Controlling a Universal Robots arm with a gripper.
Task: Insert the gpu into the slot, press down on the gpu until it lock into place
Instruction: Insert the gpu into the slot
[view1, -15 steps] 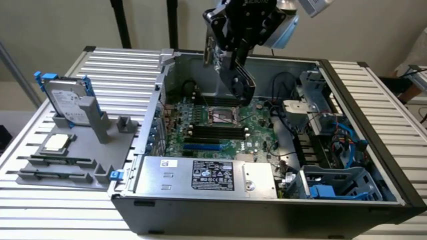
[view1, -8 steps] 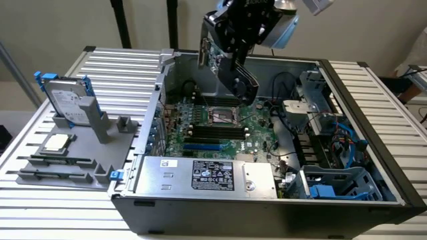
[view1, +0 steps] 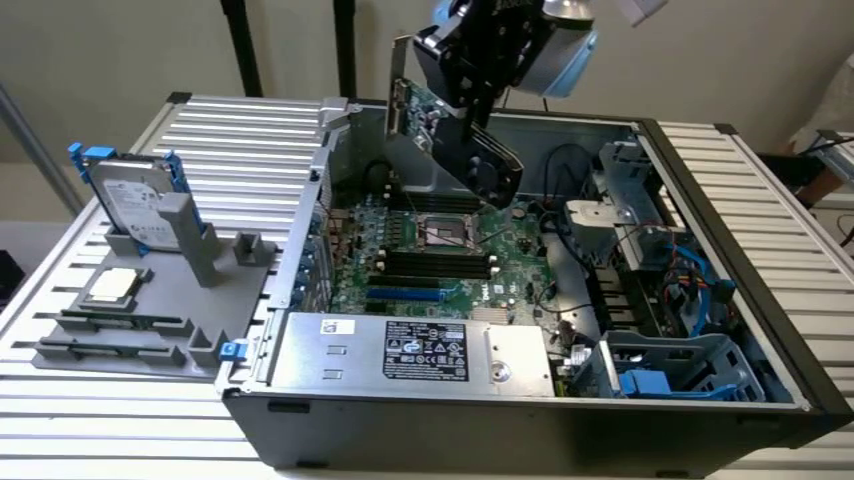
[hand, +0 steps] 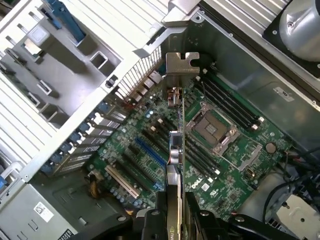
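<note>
One thing is in the tool (view1: 477, 112): the gpu (view1: 491, 165), clamped by its upper part, with the jaws narrow around the thin card. It hangs tilted in the air above the open computer case (view1: 534, 430), over the green motherboard (view1: 514, 245), and it touches nothing below. So I judge that the pick-up is done, while the insertion and the pressing down are both left. The blue slot (view1: 404, 295) lies free on the board, near the silver power supply (view1: 334, 350) and well below the card. The gpu looks like a thin card: a green circuit board, a dark glossy shroud and a metal bracket (hand: 181, 65) at one end.
</note>
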